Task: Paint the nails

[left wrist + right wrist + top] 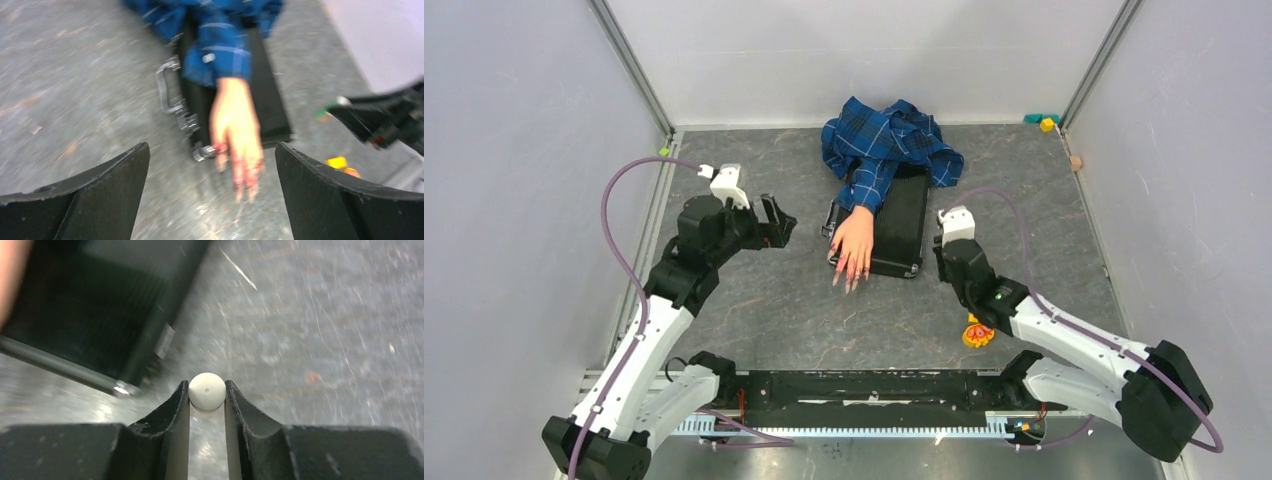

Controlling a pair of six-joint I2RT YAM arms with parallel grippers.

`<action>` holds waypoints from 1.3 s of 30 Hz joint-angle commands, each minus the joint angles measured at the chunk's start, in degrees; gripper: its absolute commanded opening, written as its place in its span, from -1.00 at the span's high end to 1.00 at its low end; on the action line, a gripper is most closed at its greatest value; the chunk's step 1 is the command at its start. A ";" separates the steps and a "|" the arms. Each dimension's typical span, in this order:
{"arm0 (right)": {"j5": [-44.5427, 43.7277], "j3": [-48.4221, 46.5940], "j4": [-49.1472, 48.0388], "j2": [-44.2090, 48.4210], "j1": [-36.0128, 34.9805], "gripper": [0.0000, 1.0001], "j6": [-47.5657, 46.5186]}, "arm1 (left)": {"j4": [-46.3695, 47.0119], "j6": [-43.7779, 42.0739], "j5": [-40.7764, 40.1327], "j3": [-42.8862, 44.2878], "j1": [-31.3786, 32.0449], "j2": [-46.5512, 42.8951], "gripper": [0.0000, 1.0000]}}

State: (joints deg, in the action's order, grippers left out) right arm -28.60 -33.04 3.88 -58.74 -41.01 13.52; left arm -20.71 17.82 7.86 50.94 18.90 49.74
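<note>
Pinching white pen-like tool, right pincer (207, 396) angles downward.

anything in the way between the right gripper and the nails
Only the black case: its near right corner lies between the right gripper, shut on a slim white pen-like tool, and the nails. It is low, so passing over it looks open.

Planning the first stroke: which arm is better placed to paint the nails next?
Right, probably: the right claw is shut on a slim white pen-like tool beside the black case. The left claw faces the nails but is open and empty.
</note>
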 commanded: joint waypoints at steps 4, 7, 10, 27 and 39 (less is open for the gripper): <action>-12.21 14.06 -18.90 3.76 -0.03 1.00 -1.57 | -4.18 -6.12 -16.81 -1.84 -0.29 -5.32 -0.99; -12.60 17.35 -22.97 2.87 -0.03 1.00 -1.21 | -3.08 -7.05 -18.64 -2.90 -0.26 -7.50 -0.99; -12.49 19.65 -25.58 2.28 0.04 1.00 -0.54 | -2.50 -7.58 -19.18 -4.23 -0.31 -9.70 -0.99; -12.99 21.03 -26.56 -0.94 0.02 0.66 0.60 | -1.88 -7.63 -20.38 -4.87 -0.32 -11.97 -0.99; -12.91 21.63 -26.73 -0.62 -0.02 -0.09 0.29 | -1.49 -7.54 -19.90 -5.06 -0.28 -12.39 -0.99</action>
State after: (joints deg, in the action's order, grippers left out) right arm -40.03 -11.75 -20.10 -59.75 -41.01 13.78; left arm -25.15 12.23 -11.75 46.41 18.70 38.06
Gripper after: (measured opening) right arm 0.508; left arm 0.994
